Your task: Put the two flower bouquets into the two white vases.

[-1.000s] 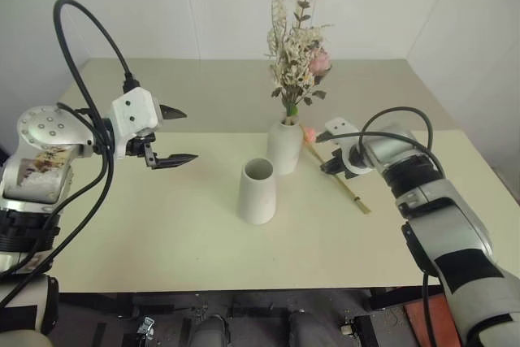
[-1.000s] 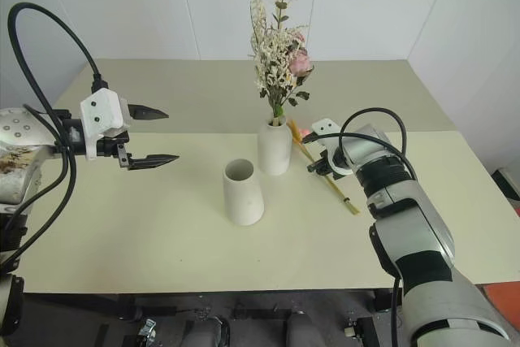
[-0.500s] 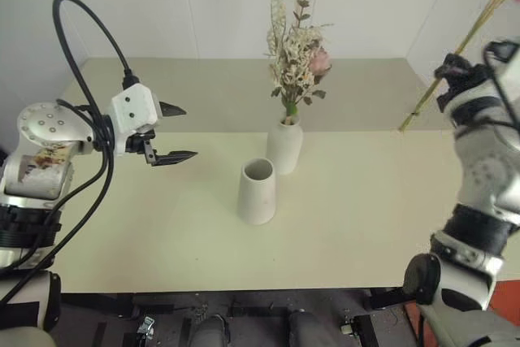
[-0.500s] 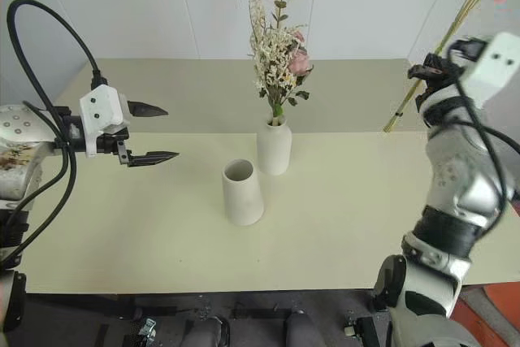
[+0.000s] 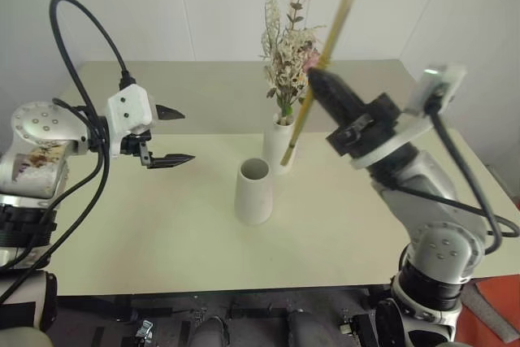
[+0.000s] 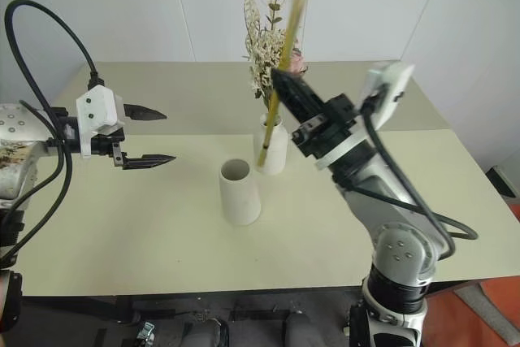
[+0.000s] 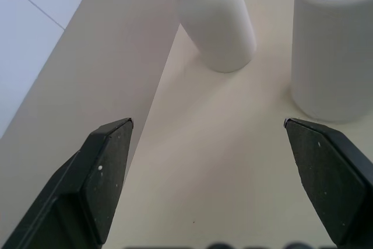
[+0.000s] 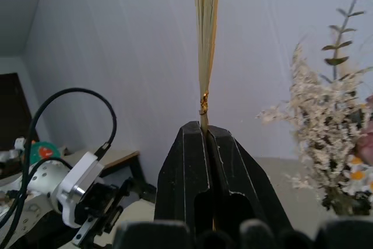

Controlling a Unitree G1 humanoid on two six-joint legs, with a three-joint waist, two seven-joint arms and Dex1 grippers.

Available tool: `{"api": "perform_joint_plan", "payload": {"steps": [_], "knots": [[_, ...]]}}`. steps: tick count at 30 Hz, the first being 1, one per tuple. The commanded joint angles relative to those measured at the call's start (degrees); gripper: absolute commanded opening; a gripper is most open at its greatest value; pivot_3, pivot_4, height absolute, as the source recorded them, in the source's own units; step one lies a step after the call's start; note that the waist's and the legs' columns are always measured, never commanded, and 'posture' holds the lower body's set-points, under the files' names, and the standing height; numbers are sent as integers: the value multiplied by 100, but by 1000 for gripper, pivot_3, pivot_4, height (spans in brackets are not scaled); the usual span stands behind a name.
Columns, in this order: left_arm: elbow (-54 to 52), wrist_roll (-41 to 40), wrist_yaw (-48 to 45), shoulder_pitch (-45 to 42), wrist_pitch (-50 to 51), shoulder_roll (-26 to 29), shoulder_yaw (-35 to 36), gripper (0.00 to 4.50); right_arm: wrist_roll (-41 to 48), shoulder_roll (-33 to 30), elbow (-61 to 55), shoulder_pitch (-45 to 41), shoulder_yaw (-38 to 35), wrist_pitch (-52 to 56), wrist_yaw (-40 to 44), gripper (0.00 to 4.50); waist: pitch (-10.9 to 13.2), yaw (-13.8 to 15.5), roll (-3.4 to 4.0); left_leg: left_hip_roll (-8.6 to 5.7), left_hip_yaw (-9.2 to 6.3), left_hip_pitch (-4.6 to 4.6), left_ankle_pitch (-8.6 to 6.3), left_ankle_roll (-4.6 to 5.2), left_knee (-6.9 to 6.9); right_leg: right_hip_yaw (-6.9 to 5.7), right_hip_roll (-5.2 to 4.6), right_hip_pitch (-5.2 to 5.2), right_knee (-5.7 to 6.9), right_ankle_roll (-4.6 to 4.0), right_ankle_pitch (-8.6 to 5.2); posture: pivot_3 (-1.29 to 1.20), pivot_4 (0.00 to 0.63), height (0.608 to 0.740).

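our left gripper [image 5: 173, 133] hangs over the pale table [image 5: 162, 225], its black fingers spread around nothing, well apart from the vases. next comes the matte white cone vase with a wide, bare mouth [image 5: 253, 191]; just behind it stands the smooth white bottle-shaped vase [image 5: 282, 145] holding the bushy cream-and-green bouquet with a pink bloom [image 5: 291, 54]. our right gripper [image 5: 318, 80], fingers pressed together, pinches the slim yellow-stemmed bunch [image 5: 317, 62] partway along, stem ends low in front of the bottle vase.

Bushy cream bouquet [image 5: 291, 58] stands upright in the bottle vase [image 5: 280, 144]; the cone vase [image 5: 254, 192] beside it is empty; slim yellow-stemmed bunch [image 5: 321, 62] tilts, raised above them.
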Motion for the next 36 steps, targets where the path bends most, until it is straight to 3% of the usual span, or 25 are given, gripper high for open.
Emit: {"api": "perform_joint_plan", "payload": {"steps": [1,15,19,22,29,36], "knots": [[-346,-264,-16,165,194,277,433,4500,-244,105,114,-214,269,-527,181,11,0,-2,0,0,1,-1,0,0,0,0,-1,-1,-1,0,0,0,150,740],[-1320,-536,261,1380,740,789,1288,4500,-1662,348,1425,165,1205,-2100,1239,11,0,29,0,2,1,6,0,0,-1,-2,-1,1,-1,-1,-1,0,150,740],[-1469,-587,325,1505,821,824,1395,4500,-1536,346,1443,378,1226,-2140,1561,11,0,63,0,3,1,8,0,0,-1,-2,0,2,0,-2,-1,0,150,740],[-1490,-577,373,1531,840,837,1395,4500,-1391,290,1176,628,1253,-2067,1735,736,0,85,0,3,1,7,0,0,-1,-3,0,2,0,-2,-1,0,150,740],[-1284,-527,391,1326,684,808,1154,4500,-1164,-477,418,1487,1270,-1715,2187,3107,0,98,0,3,1,13,0,0,-1,-4,0,8,0,-2,-2,0,150,740],[-979,-462,361,956,475,688,819,4500,-1143,-1753,-104,2233,927,-1446,2510,3107,-1,111,-3,1,3,13,0,0,-1,-4,-1,11,-5,0,-4,0,150,740]]}}
